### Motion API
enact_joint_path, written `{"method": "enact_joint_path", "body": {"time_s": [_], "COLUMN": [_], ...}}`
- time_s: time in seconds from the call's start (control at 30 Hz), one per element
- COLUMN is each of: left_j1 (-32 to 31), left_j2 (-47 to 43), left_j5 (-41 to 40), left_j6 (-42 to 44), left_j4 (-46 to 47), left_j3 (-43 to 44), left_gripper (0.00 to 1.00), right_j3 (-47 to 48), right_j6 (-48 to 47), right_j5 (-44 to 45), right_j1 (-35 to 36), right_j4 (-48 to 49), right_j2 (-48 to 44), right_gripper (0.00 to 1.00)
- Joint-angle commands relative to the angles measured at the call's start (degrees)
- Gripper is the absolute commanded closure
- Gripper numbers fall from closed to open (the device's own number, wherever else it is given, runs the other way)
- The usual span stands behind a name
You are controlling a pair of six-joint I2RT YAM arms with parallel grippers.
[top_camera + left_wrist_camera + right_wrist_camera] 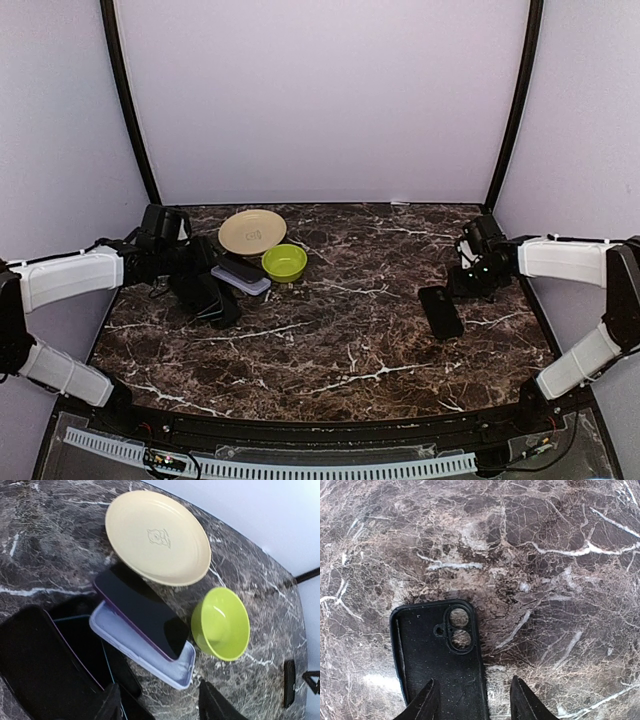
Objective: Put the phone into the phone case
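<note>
A dark brown, white-veined marble counter (330, 340) spreads before me. Plain pale lilac walls (320, 100) enclose it, and thin black curved poles (128, 100) rise at eleven and one o'clock.

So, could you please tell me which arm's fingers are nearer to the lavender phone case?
Left. The left fingers hover just beside the phone case; the right fingers are far across the table, above a black case.
</note>
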Motion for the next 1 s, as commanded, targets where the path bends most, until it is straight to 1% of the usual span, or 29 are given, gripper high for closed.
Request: {"method": "enact_joint_path", "body": {"time_s": [0.0, 0.03, 0.07, 0.17, 0.2, 0.23, 0.4, 0.5, 0.57, 0.7, 0.83, 0.97], "left_j1": [7.8, 9.3, 12.0, 15.5, 16.6, 17.6, 18.7, 18.8, 18.8, 18.8, 18.8, 18.6], "left_j2": [3.6, 4.9, 8.0, 15.0, 18.4, 20.0, 27.9, 32.1, 35.0, 37.1, 37.1, 35.6], "left_j5": [6.6, 7.7, 10.5, 16.6, 17.4, 18.5, 19.3, 21.0, 21.7, 23.7, 24.5, 25.4], "left_j6": [-10.9, -11.9, -13.4, -14.6, -14.8, -15.2, -13.8, -12.2, -12.0, -12.0, -11.5, -10.5], "left_j4": [10.1, 11.1, 11.7, 13.5, 13.4, 13.0, 15.9, 15.4, 15.7, 16.5, 14.2, 12.3], "left_j3": [0.4, 1.6, 2.4, 6.7, 8.5, 9.2, 12.3, 14.8, 15.8, 15.9, 15.9, 15.4], "left_gripper": [0.40, 0.39, 0.37, 0.36, 0.36, 0.36, 0.36, 0.37, 0.41, 0.48, 0.53, 0.54], "right_j3": [1.1, 1.0, 0.9, 0.9, 0.9, 1.0, 1.3, 1.5, 1.5, 1.5, 1.7, 2.0], "right_j6": [0.0, -0.1, -0.2, -0.3, -0.4, -0.5, -1.0, -1.0, -1.0, -0.9, -1.0, -1.1], "right_j5": [-0.7, -0.8, -1.0, -1.1, -1.2, -1.3, -1.5, -1.6, -1.8, -1.7, -1.5, -1.7], "right_j1": [0.3, 0.4, 0.4, 0.5, 0.6, 0.7, 0.9, 1.0, 1.2, 1.4, 1.4, 1.5], "right_j4": [0.2, 0.4, 0.5, 0.7, 0.7, 0.6, 0.4, 0.3, 0.2, 0.2, 0.0, 0.1], "right_j2": [-1.7, -1.9, -2.2, -3.1, -3.3, -3.5, -3.7, -3.2, -3.0, -3.4, -3.6, -3.4], "right_gripper": [0.52, 0.52, 0.52, 0.52, 0.52, 0.52, 0.53, 0.53, 0.54, 0.54, 0.54, 0.54]}}
